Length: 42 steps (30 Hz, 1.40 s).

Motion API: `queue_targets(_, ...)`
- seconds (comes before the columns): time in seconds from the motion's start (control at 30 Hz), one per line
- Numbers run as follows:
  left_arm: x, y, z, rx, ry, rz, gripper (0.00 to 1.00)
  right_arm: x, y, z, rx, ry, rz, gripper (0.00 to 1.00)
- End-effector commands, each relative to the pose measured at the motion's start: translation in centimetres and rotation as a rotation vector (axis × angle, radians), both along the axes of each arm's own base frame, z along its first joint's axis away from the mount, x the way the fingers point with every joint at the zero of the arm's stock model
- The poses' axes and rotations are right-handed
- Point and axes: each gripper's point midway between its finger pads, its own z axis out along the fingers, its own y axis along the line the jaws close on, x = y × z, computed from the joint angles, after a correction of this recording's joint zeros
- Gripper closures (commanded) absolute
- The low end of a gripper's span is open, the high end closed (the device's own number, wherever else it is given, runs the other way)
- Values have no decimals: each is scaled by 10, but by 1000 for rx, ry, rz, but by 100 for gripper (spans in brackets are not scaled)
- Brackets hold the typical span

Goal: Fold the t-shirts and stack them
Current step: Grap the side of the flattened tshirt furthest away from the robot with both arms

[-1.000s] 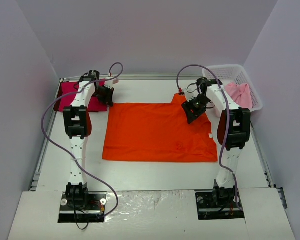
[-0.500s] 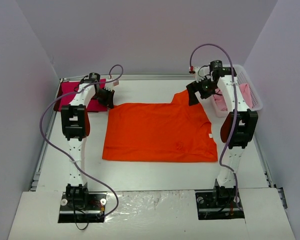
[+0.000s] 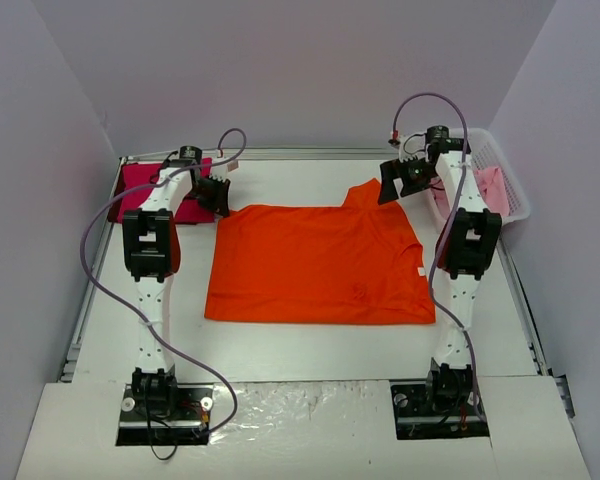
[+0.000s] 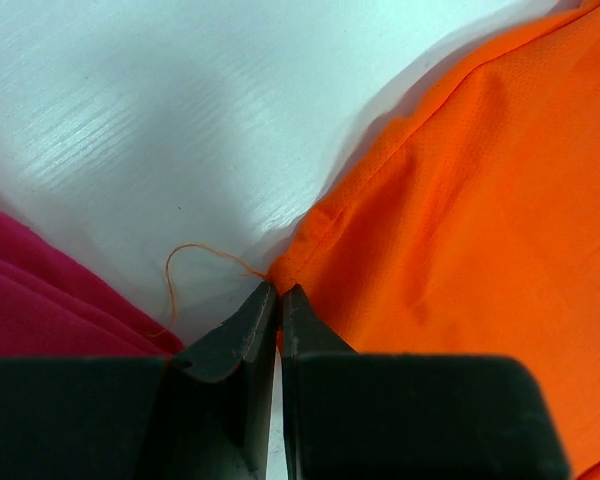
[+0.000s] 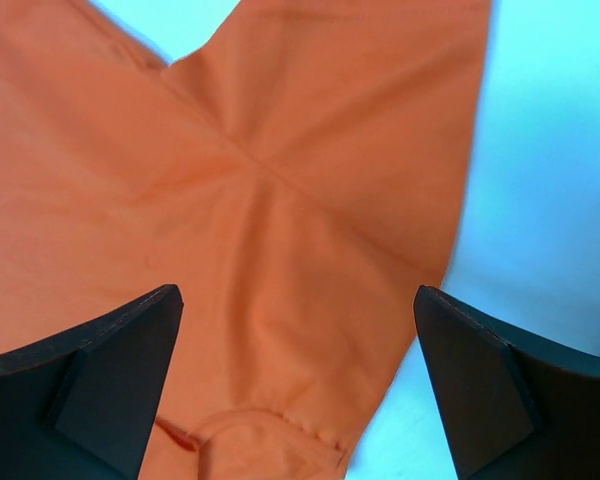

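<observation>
Nearest to the arm bases, a strip of the white surface point(image 3: 310, 345) is lying bare. Just beyond it, the bright orange short-sleeved cloth t-shirt point(image 3: 315, 265) is lying spread flat in the middle, with one sleeve sticking out at its far right corner.

At the far left corner of this shirt, the left gripper point(image 4: 278, 296) is resting low, and its jaws are pressing together on the very tip of the hem, where a loose orange thread is curling out. At the far right, the right gripper point(image 5: 295, 300) is hovering above the sleeve. Its jaws are spread wide and are touching nothing.

Farther left, the folded magenta-red cloth t-shirt point(image 3: 145, 190) is lying at the far left corner, just beside the left gripper. At the far right, the pale pink cloth t-shirt point(image 3: 485, 182) is waiting inside the white plastic lattice basket point(image 3: 513, 200).

To my judgement, the orange shirt is being prepared for its first fold, and only one corner is being held. The next move is probably asking the right jaws to go down and close on the cloth near the sleeve, so both arms can carry the far edge together and evenly.
</observation>
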Motion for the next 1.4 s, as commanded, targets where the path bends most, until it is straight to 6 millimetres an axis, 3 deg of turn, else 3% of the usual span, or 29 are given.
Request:
queue_targets(0.0,-2,-7,27,-7,-41,-5,98,11,-2,4,-10,-9,-26,2)
queue_targets(0.43,-8,-7,24,2,-36,-8,98,43,-7,-37,-120,-38,-54,11)
queue_targets(0.7,-13,-7,23,-2,-31,-9,98,74,-12,-43,-204,-138,-117,12)
queue_targets(0.97,-15,-8,18,-7,-23,-14,98,83,-7,-52,-171,-147,-132,14)
queue_targets(1.03,-15,-8,18,-10,-19,-12,98,81,11,-60,-164,-135,-105,16)
queue_targets(1.17,-16,-8,16,-10,-15,-14,98,79,22,-75,-148,-110,-93,22)
queue_targets(1.37,-18,-10,13,-16,-5,-18,98,82,38,-82,-123,-103,-93,33)
